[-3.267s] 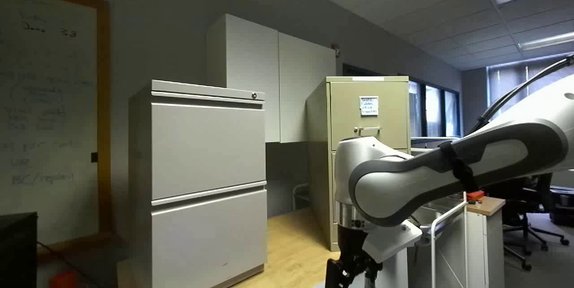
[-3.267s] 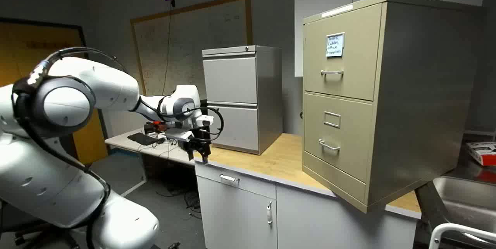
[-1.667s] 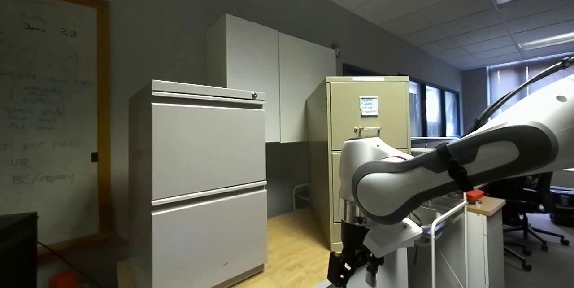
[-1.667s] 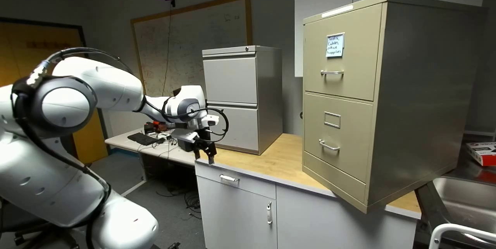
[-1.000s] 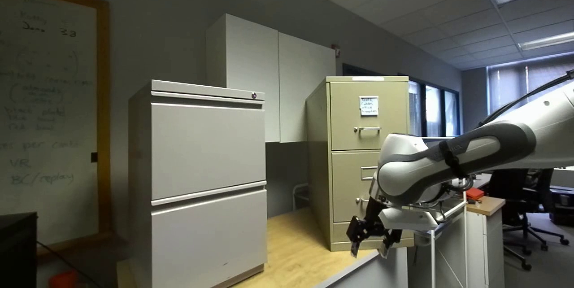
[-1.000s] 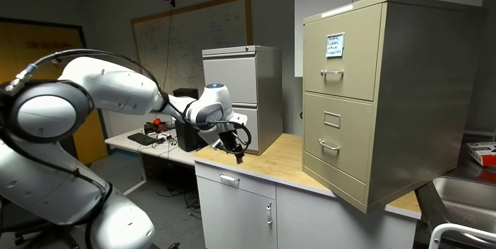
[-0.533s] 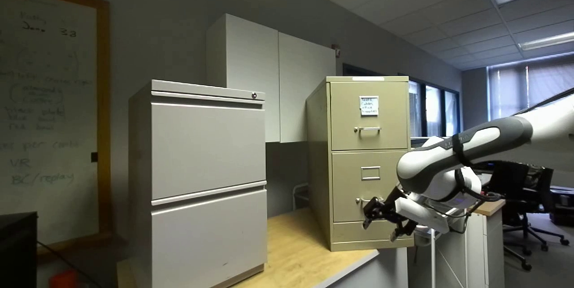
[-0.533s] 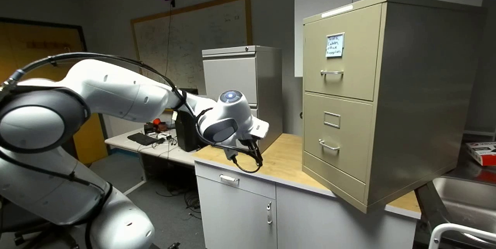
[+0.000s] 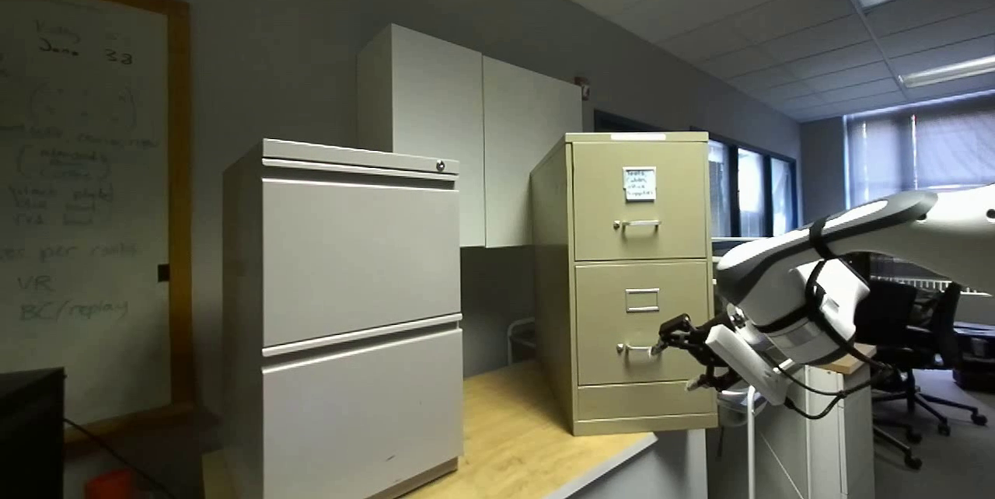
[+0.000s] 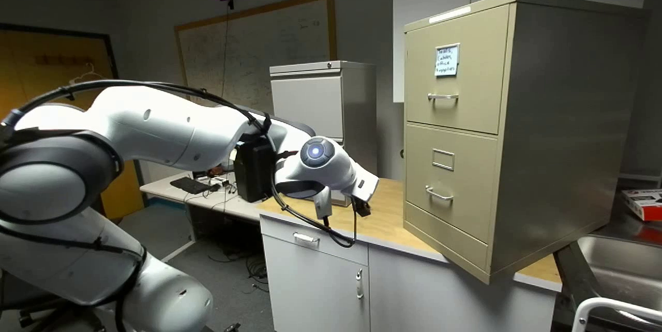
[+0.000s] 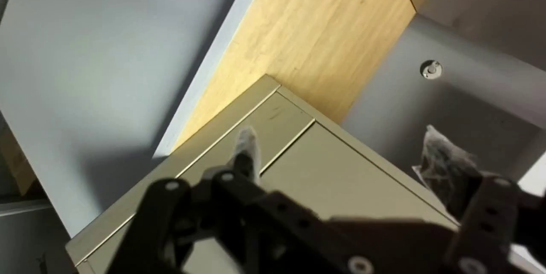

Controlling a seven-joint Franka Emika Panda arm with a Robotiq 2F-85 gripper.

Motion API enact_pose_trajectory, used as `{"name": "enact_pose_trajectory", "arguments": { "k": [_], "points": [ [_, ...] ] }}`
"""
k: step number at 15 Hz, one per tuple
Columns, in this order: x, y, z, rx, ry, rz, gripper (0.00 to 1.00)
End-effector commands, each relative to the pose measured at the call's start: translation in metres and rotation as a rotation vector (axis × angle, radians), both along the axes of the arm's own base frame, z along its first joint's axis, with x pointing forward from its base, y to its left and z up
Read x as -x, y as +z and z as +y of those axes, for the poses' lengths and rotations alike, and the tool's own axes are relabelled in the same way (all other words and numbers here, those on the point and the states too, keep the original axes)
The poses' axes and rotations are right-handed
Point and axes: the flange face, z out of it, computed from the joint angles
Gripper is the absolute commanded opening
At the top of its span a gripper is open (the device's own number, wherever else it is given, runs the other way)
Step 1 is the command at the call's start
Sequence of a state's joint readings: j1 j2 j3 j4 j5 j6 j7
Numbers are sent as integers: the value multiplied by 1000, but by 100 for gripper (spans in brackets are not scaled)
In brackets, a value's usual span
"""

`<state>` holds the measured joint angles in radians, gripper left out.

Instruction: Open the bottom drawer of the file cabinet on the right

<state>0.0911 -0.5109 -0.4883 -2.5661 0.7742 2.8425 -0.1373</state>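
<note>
The beige-tan file cabinet (image 9: 552,289) (image 10: 563,125) stands on the counter in both exterior views. Its bottom drawer (image 9: 598,320) (image 10: 468,166) is closed, with a small silver handle (image 10: 439,195) (image 9: 633,348). My gripper (image 9: 675,367) is open and empty, tilted toward the cabinet front. In an exterior view one fingertip overlaps the handle's end; in an exterior view a gap shows between the wrist and the drawer, and the fingers are mostly hidden. In the wrist view the gripper (image 11: 339,133) spans the drawer front (image 11: 349,180), fingers wide apart; the handle is not visible there.
A pale grey two-panel cabinet (image 9: 361,258) (image 10: 307,107) stands beside it on the wooden counter (image 9: 505,413) (image 10: 382,205). A grey base cupboard (image 10: 315,285) is under the counter edge. A sink (image 10: 620,265) and white rail (image 10: 620,305) are at the cabinet's far side.
The arm has swung toward the file cabinet. The gripper has turned from pointing down to tilting toward the cabinet front and has risen toward the bottom handle. The drawers have not moved.
</note>
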Motion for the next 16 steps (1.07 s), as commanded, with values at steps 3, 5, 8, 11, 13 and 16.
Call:
{"name": "enact_pose_trajectory", "arguments": {
  "k": [3,5,8,11,13,16],
  "points": [
    [-16,20,-32,-89,-106,-119,100],
    [-21,24,-44,-128,-133,-135,100],
    [-14,18,-41,-119,-125,-117,100],
    [-14,14,-39,-118,-123,-108,100],
    [-16,12,-33,-126,-130,-111,100],
    [-23,-2,-31,-158,-179,-76,100]
  ]
}}
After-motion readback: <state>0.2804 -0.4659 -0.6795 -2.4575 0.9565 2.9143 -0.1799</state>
